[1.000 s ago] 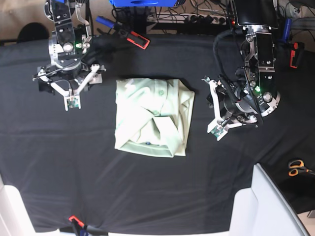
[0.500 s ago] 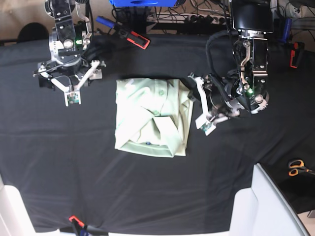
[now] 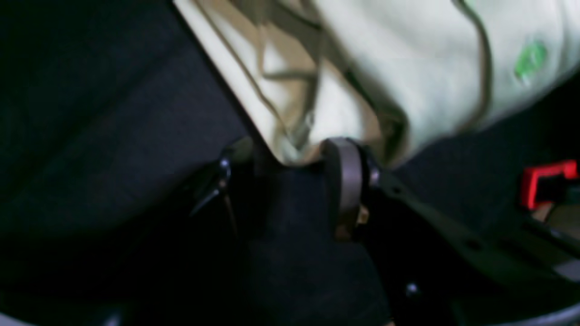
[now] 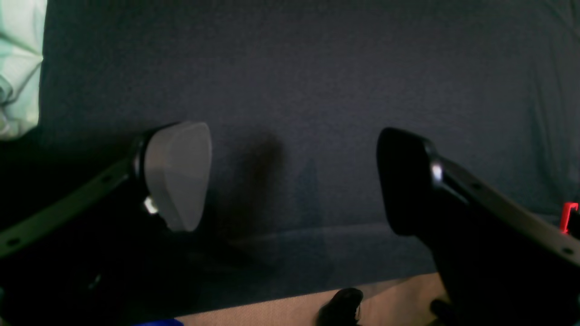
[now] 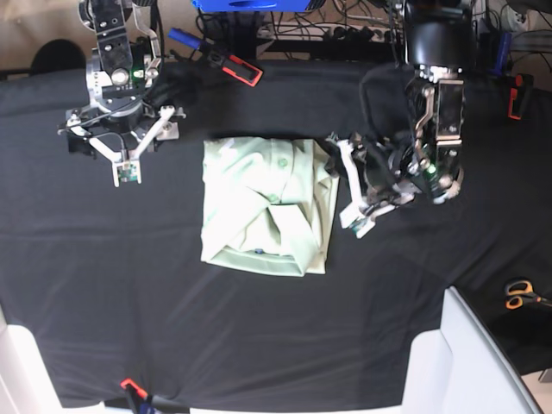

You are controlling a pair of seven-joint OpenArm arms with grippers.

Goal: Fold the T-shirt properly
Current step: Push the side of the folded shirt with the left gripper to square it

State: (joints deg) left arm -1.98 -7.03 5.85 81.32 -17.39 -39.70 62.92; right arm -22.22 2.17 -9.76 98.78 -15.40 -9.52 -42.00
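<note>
Closing in over the last second, our left arm has swung from well clear of the shirt (image 5: 267, 207) to its near edge, so the left gripper (image 5: 343, 183) now sits right at the cloth, while our right arm has hardly shifted. We judge this as the start of a further grab: the shirt already lies folded into a compact, roughly square bundle in the middle of the black cloth (image 5: 259, 345), collar up, so what remains looks like tidying or one more fold from that side. Our left arm reaches low and angled toward the bundle, wrist turned so the fingers straddle the shirt's corner; in the wrist view the left gripper (image 3: 290, 163) has its fingers apart with the pale hem (image 3: 281, 136) between them, touching or nearly so, not yet pinched. Our right arm rests well apart from the shirt near the far corner of the cloth, and the right gripper (image 4: 290, 181) hangs with fingers spread wide over bare cloth, holding nothing.
</note>
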